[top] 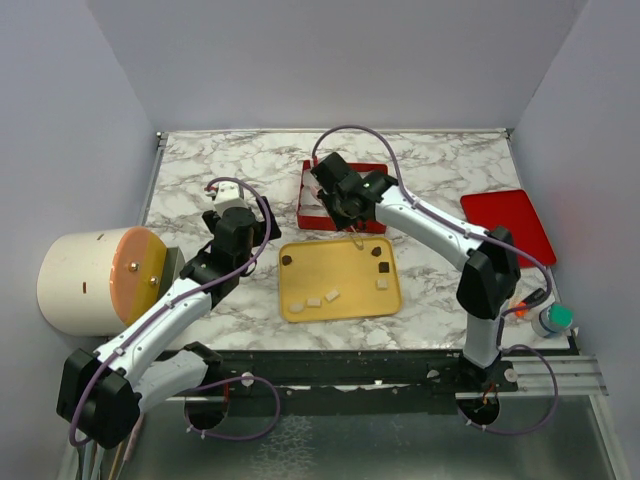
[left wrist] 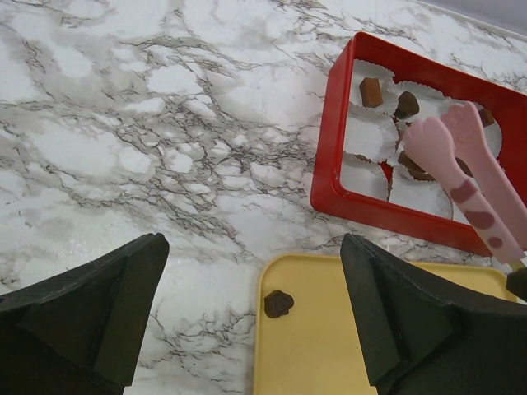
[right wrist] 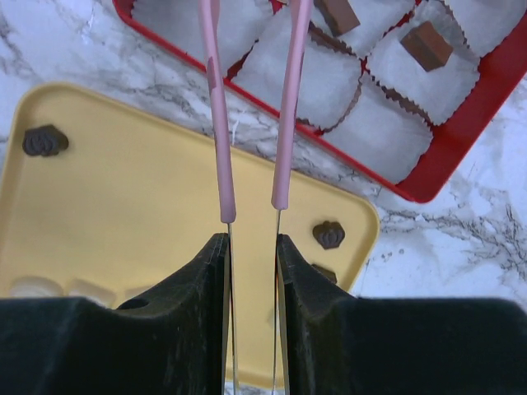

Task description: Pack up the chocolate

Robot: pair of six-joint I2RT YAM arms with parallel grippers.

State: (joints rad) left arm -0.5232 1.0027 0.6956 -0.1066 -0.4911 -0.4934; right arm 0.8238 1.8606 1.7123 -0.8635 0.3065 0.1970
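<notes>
Grey-veined white marble is covering the table (top: 200, 170), with plain grey walls standing around it. Toward the far edge, about midway across, a shallow red box (top: 303, 205) with square corners is sitting, lined with crinkled white paper cups (left wrist: 370, 136). Some of the chocolate (left wrist: 371, 91) is lying inside those cups: a mid-brown blocky piece in the cup at the box's far left corner, and a darker domed one (left wrist: 406, 104) in the cup beside it. In the right wrist view two blocky pieces (right wrist: 426, 45) are showing flat tops and sharp edges. They are slightly oblong, their long axes running roughly along the box's near wall.

Just nearer than the box, a smooth yellow tray (top: 340, 275) with rounded corners is carrying more. A dark scalloped dome (left wrist: 278, 304) is sitting at its far left corner and another by its far right corner, too round to be pointing any way. Toward the tray's near edge pale blocky bits (top: 322, 298) are lying.

The right gripper (right wrist: 251, 243) is pinching a pair of tongs (right wrist: 288, 107) by their thin metal blades, jaws drawn close on them. The pink plastic arms are reaching toward the table's far edge, and their paw-shaped tips (left wrist: 449, 140) are hanging over the cups. Whether the tips are holding a piece I cannot tell. The left gripper (left wrist: 251, 243) is spread wide with nothing between its black fingers, hovering over bare marble off the tray's far left corner.
</notes>
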